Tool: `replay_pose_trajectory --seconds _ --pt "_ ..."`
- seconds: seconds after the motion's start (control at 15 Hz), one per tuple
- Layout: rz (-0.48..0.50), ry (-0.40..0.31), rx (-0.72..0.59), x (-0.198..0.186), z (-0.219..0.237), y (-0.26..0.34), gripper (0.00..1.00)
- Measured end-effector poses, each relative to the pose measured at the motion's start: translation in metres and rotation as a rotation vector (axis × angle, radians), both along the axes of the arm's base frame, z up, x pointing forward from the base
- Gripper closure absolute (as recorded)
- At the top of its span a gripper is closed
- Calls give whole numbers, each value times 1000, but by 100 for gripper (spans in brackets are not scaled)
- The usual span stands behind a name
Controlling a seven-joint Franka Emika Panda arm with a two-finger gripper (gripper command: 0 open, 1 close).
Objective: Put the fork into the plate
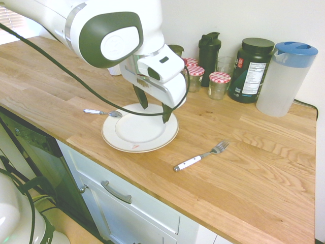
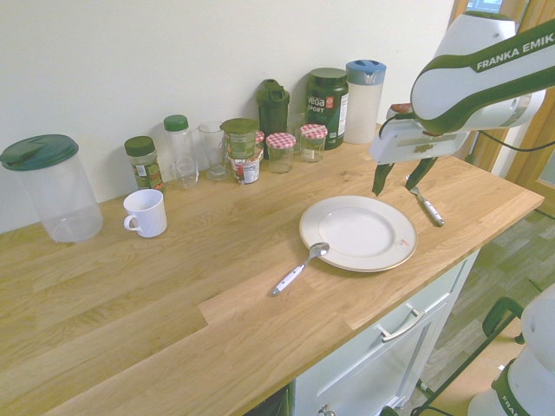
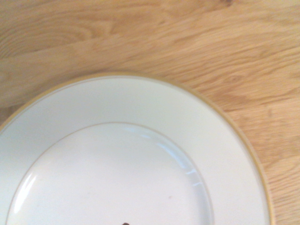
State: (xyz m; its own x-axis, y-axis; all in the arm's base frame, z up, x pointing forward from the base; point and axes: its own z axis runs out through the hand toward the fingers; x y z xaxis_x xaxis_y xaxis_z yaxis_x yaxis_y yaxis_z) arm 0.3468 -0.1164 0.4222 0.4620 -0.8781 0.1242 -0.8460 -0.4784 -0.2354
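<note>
Plainly, the fork point(image 1: 197, 159) lies lower than the tool point(image 1: 155, 114).

Kitchen, looks like. Long wooden surface point(image 1: 264, 168) running along a wall, white cabinet front point(image 1: 127, 203) with metal handle point(image 1: 116, 192) underneath, dark appliance front with a control panel point(image 1: 31, 136) beside it. Dinner plate point(image 2: 357, 234), fork point(image 2: 425, 206), spoon point(image 2: 301, 269) laid out. By the wall: white mug point(image 2: 145, 213), jars with red-checked lids point(image 2: 280, 153), dark shaker bottle point(image 2: 273, 120), Vega Sport tub point(image 2: 326, 108), blue-lidded pitcher point(image 2: 363, 101), green-lidded pitcher point(image 2: 54, 188).
</note>
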Motion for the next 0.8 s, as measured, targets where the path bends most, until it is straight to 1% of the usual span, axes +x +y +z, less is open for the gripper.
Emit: replay_pose_trajectory --seconds 0.2,0.4,0.53,0.8 --pt "-61 -3 38 -16 -5 -41 0" --pt "-107 9 76 -29 -23 -77 0" --pt "-133 33 89 -32 -39 -88 0" --pt "-246 54 126 -34 -69 -107 0"
